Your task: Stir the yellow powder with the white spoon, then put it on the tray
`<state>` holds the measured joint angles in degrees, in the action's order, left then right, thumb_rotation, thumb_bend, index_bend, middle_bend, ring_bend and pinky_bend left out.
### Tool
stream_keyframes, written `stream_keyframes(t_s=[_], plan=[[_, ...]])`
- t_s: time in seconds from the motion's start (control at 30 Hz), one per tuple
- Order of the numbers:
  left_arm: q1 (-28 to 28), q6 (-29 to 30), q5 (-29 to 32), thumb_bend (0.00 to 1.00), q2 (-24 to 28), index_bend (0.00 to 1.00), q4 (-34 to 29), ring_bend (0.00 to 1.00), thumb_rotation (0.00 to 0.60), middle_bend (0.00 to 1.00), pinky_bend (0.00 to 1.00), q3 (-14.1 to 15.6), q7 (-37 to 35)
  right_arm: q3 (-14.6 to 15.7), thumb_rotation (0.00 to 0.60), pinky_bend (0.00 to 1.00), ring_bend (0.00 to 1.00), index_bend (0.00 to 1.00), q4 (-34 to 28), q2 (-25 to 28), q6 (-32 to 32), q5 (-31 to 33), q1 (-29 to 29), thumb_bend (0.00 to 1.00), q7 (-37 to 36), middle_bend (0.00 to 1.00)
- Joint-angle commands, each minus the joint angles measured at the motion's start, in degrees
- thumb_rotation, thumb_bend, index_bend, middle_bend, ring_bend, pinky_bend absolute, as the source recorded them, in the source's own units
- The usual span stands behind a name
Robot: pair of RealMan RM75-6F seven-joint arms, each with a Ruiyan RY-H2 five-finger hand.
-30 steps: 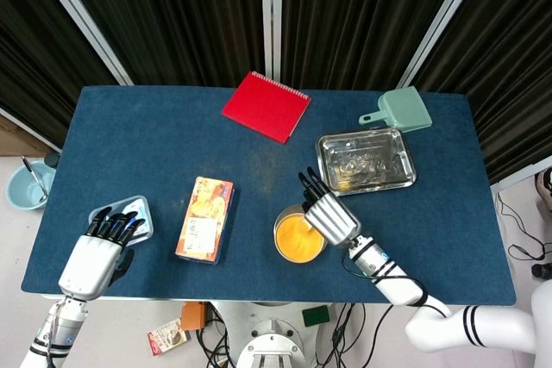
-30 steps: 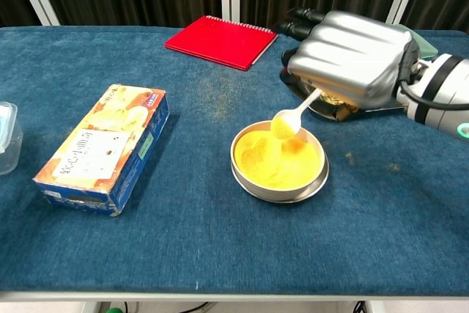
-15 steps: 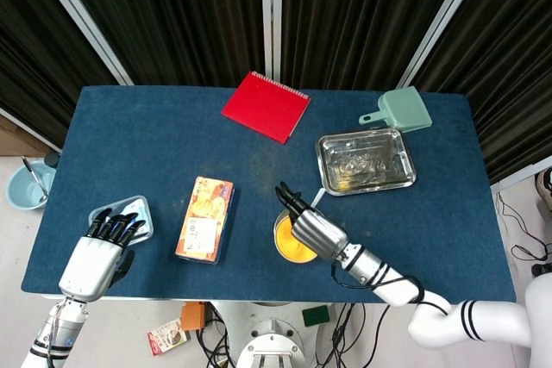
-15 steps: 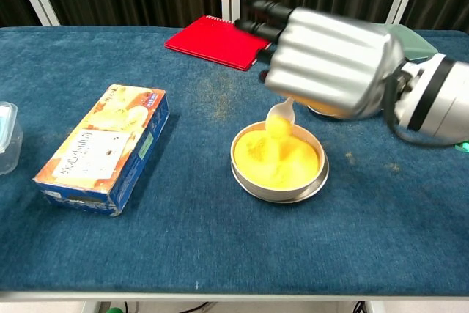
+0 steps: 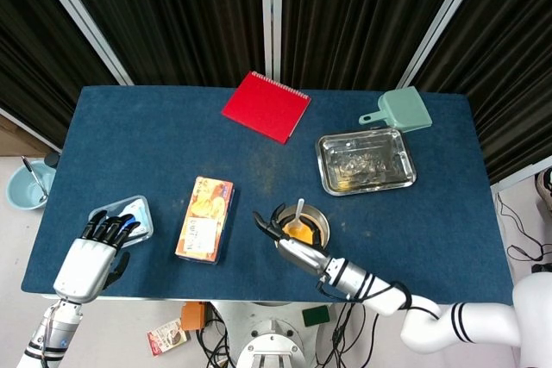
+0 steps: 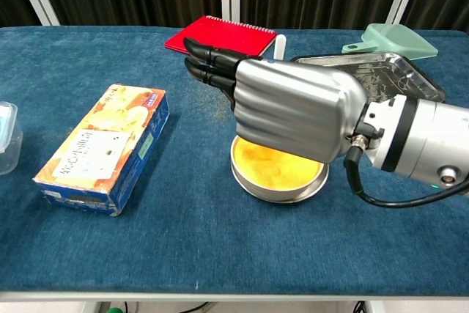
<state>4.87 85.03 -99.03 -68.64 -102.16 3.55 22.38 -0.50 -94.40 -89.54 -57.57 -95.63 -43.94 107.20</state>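
Blue cloth covers the bench (image 5: pixel 172 144), and we sweep across it from the left. Down at the near-left corner the left robot hand (image 5: pixel 93 252) hangs at the bench edge, dark fingers (image 5: pixel 108 227) slightly apart and reaching over a clear plastic container (image 5: pixel 138 213); nothing is in its grip. Next along lies an orange snack box (image 6: pixel 102 148), flat on its back, printed face up. Behind it, toward the far edge, a red spiral notebook (image 6: pixel 221 39) sits on the cloth.

Now the middle: a round metal tin (image 6: pixel 278 181) of yellow powder (image 6: pixel 275 164) rests near the front edge. The right robot hand (image 6: pixel 293 115) hovers low over it, palm facing away from the robot, filling the chest view and hiding much of the tin. From the head view the white spoon (image 5: pixel 298 215) stands in the powder, handle tilted up and away from the robot. The right robot hand is just beside that handle, but whether it grips the spoon I cannot tell, since the fingers' undersides are hidden.

Further right, the steel tray (image 5: pixel 366 161) sits well apart from the spoon, and a pale green scoop (image 5: pixel 398 110) lies just behind its far-right corner.
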Motion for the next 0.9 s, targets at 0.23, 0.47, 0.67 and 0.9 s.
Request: stream_keyframes(t_s=[0.23,0.47,0.67,0.9], plan=[[-0.14,0.07,0.28,0.44,-0.13,0.20,0.57,0.20,0.600,0.17,0.13,-0.07,-0.37,-1.60,0.600,0.00,0.04,0.88,-2.55,-0.63,0.55,3.05,2.24,0.54,8.62,0.37],[-0.33,0.25,0.27,0.44,-0.25,0.20,0.30,0.20,0.600,0.17,0.13,-0.13,0.45,-2.08,0.600,0.00,0.04,0.89,-3.67,1.06,2.90,2.41,1.02,0.53,10.57,0.37],[-0.85,0.87,0.37,0.44,-0.74,0.20,0.28,0.20,0.600,0.17,0.13,-0.11,0.82,-2.53,0.600,0.00,0.04,0.90,-4.43,2.37,4.48,2.79,0.55,0.53,14.81,0.37],[-1.12,0.98,0.69,0.44,-0.76,0.20,0.30,0.20,0.600,0.17,0.13,-0.14,1.03,-1.83,0.600,0.00,0.04,0.92,-4.23,1.36,5.63,2.85,0.33,0.53,15.09,0.38]])
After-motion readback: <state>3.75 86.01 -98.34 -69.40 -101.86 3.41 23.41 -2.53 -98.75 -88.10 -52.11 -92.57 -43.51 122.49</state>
